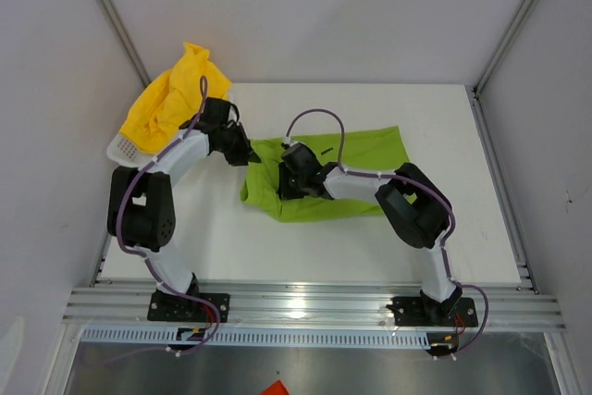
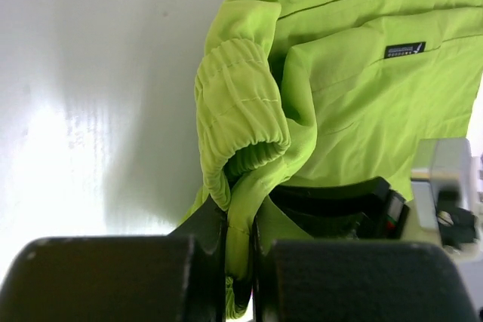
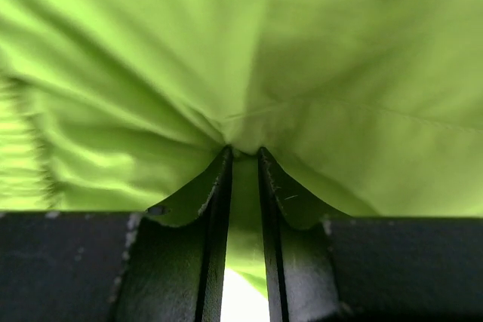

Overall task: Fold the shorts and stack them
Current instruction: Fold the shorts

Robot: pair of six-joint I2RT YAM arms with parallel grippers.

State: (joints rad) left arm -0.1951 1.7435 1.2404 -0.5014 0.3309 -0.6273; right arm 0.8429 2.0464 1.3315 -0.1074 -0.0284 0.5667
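Observation:
The lime green shorts (image 1: 356, 168) lie crumpled in the middle of the table, and a small dark logo (image 2: 404, 50) shows on them. My left gripper (image 1: 250, 154) is at their left end, shut on a fold of the elastic waistband (image 2: 240, 103); green cloth fills the gap between its fingers (image 2: 240, 235). My right gripper (image 1: 282, 180) is just beside it, partly open against the same shorts (image 3: 245, 157). The green fabric (image 3: 249, 50) fills the right wrist view. The yellow shorts (image 1: 176, 90) are bunched at the far left corner, in the basket.
A white mesh basket (image 1: 125, 147) sits at the table's far left corner under the yellow shorts. Grey walls and metal posts close in the back and sides. The two wrists are close together, the right wrist's black body (image 2: 339, 213) right beside my left fingers.

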